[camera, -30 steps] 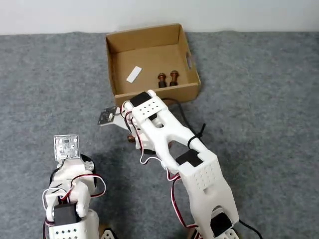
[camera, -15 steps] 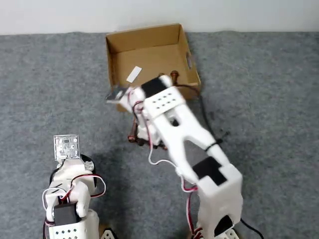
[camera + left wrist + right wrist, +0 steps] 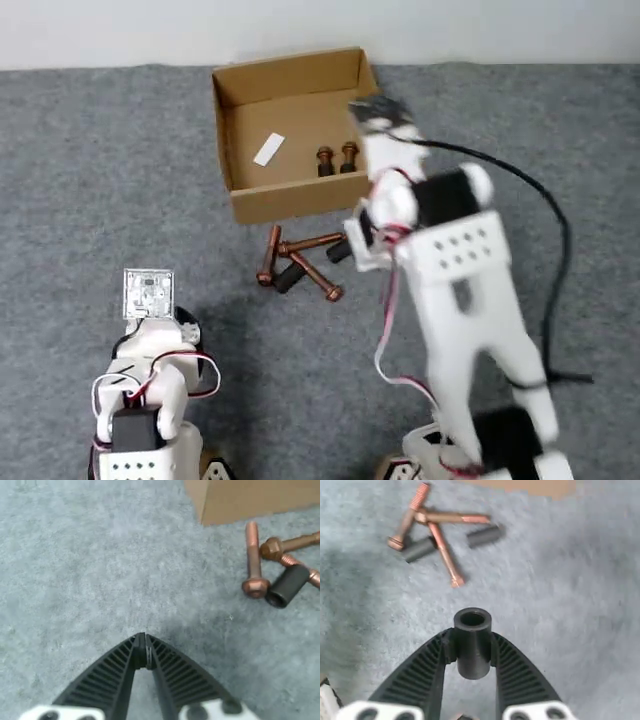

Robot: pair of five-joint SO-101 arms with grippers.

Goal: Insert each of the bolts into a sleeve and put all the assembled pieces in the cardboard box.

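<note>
- The sleeve is pinched across its sides by the right gripper. It hangs over the carpet out in front of the cardboard box, farther from the box than the loose parts.
- Likely trouble: the ribbed fingers meet a round, smooth wall on two thin lines. A bolt pushed in off-axis could twist the sleeve or squeeze it out of the grip.
- It is a short, matte black tube with a thick wall. Its open bore faces up toward the wrist camera (a handy pose for loading).
- Three copper bolts lie crossed and touching just in front of the box's front wall, with two spare sleeves among them. Lifting one bolt may drag or roll its neighbours.
- Inside the box, against that front wall, stand two copper-headed pieces, probably finished ones. A white slip lies deeper in.
- The left gripper has its jaws pressed together on nothing. It sits over the carpet off the box's front corner, apart from the pile.
</note>
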